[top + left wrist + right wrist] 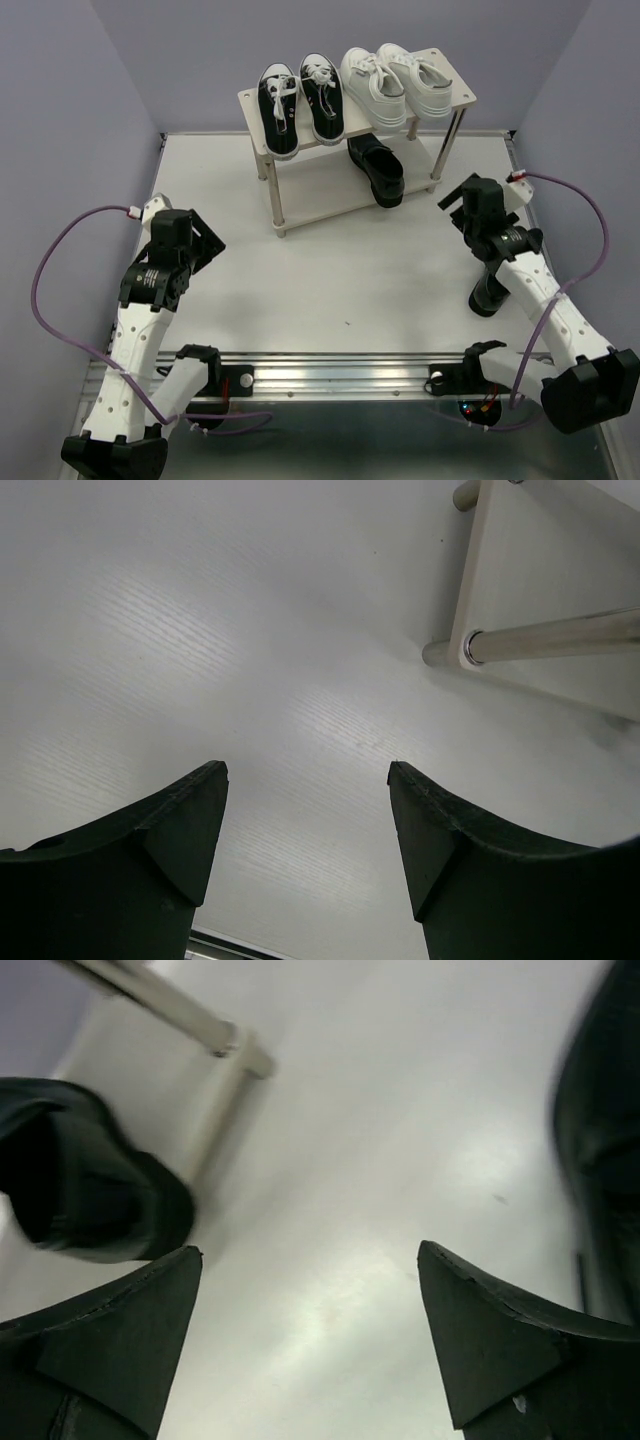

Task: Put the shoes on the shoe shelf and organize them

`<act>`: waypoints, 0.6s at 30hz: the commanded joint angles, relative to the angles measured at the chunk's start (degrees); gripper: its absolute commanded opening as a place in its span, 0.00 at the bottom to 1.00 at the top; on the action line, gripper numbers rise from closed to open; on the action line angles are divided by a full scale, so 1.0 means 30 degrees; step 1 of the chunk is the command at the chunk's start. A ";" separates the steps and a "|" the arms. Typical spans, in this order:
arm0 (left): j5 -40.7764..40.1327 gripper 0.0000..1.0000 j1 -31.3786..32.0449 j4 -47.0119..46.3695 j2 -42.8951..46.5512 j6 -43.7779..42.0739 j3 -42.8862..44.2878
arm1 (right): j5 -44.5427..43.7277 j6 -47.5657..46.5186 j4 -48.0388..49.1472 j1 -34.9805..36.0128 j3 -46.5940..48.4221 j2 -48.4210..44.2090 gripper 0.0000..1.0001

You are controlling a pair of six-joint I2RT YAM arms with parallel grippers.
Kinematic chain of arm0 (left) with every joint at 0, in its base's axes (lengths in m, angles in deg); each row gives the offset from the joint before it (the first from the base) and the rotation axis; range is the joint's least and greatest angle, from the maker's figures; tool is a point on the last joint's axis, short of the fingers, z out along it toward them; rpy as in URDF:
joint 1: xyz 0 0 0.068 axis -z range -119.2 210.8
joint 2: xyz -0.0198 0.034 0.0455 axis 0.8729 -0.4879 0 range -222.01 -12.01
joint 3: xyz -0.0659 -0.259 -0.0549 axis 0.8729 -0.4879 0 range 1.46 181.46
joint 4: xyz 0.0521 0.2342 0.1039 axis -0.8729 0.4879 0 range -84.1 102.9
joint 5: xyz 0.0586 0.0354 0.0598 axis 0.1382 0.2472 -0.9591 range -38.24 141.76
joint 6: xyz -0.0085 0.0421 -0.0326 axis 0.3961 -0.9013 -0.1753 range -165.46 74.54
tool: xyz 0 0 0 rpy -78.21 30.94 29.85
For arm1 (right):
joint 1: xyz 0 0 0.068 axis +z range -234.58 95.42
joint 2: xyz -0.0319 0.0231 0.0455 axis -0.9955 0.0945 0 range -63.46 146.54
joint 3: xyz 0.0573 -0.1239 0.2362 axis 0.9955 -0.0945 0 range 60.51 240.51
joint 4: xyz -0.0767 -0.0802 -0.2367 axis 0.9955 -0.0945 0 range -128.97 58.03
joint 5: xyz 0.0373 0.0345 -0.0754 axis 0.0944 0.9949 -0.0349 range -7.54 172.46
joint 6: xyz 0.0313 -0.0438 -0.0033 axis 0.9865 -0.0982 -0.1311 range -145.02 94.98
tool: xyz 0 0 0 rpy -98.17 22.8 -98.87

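On the top board of the shoe shelf, far centre: black canvas sneakers left, white sneakers right. On the lower board, one black loafer; second loafer on the table, near right. Left gripper and right gripper spread wide, gripping nothing.

table: white | shoe shelf stands at back; black loafer at right
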 commanded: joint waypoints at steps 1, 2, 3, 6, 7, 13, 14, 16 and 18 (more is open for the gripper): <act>-0.0304 0.76 0.0084 -0.0827 -0.0200 -0.0393 0.0460 | -0.2277 0.0862 -0.6424 -0.0801 -0.0265 -0.0538 0.95; -0.0245 0.76 0.0084 -0.0856 -0.0201 -0.0364 0.0401 | -0.2394 0.1128 -0.7313 -0.1152 -0.0032 -0.0246 0.95; -0.0187 0.76 0.0055 -0.0972 -0.0172 -0.0334 0.0256 | -0.2656 0.1652 -0.8076 -0.1358 0.0377 0.0105 0.99; -0.0215 0.76 0.0055 -0.0916 0.0092 -0.0392 0.0108 | -0.2573 0.2331 -1.0307 -0.2558 0.0732 0.1366 1.00; -0.0389 0.76 0.0084 -0.0857 0.0150 -0.0451 0.0108 | -0.2339 0.2244 -1.0339 -0.2910 0.0645 0.1513 1.00; -0.0771 0.76 0.0055 -0.0505 0.0327 -0.0744 0.0078 | -0.0495 0.1658 -0.9316 -0.4845 -0.0465 0.2216 1.00; -0.0801 0.76 0.0055 -0.0476 0.0327 -0.0744 0.0078 | -0.0317 0.1629 -0.9198 -0.4847 -0.0672 0.2218 1.00; -0.0831 0.76 0.0084 -0.0505 0.0385 -0.0831 0.0020 | 0.0266 0.1658 -0.8790 -0.5023 -0.1082 0.2131 0.99; -0.0831 0.76 0.0084 -0.0505 0.0327 -0.0832 -0.0039 | 0.0736 0.1774 -0.8525 -0.5023 -0.1931 0.2071 0.96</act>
